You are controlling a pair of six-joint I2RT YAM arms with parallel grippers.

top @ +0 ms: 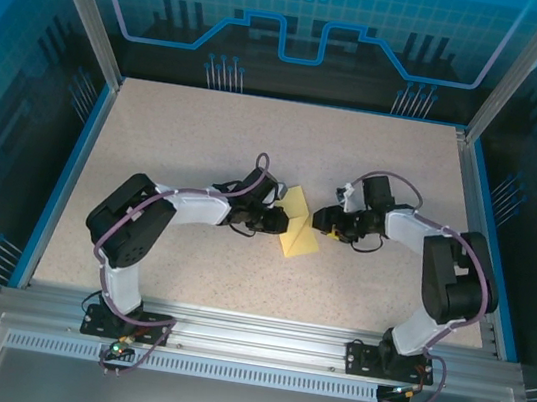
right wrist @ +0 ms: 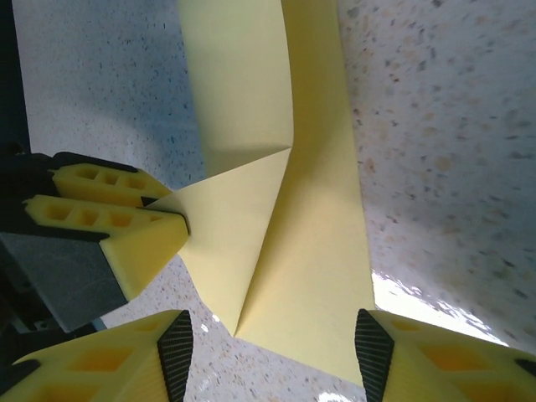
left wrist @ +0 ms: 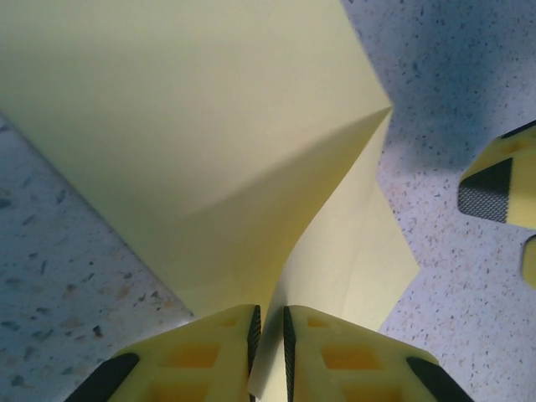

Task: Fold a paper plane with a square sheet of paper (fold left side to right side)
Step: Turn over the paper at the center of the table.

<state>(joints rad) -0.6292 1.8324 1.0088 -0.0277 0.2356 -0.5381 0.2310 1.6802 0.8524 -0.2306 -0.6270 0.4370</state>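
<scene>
Sheet of paper [top: 297, 230]: pale yellow, partly folded, at mid-surface [top: 187, 138] between the two arms. One flap stands up off the speckled top, and a crease runs to a corner.

Left pincer [top: 273, 224]: in the left wrist view its [left wrist: 268, 327] jaws are drawn almost together, with a thin edge of the sheet [left wrist: 193, 126] clamped between the black pads. In the right wrist view the same pincer [right wrist: 172, 219] shows at the left, nipping a pointed corner of the sheet [right wrist: 276, 251].

Right pincer [top: 323, 222]: just beside the sheet's right edge. In its own view it [right wrist: 272, 356] is spread wide, with the near end of the sheet lying between the two fingers. The pads are apart and grip nothing. I cannot tell whether the right-hand pad touches the sheet's edge. One of its fingers [left wrist: 494, 188] shows in the left wrist view, clear of the paper.
</scene>
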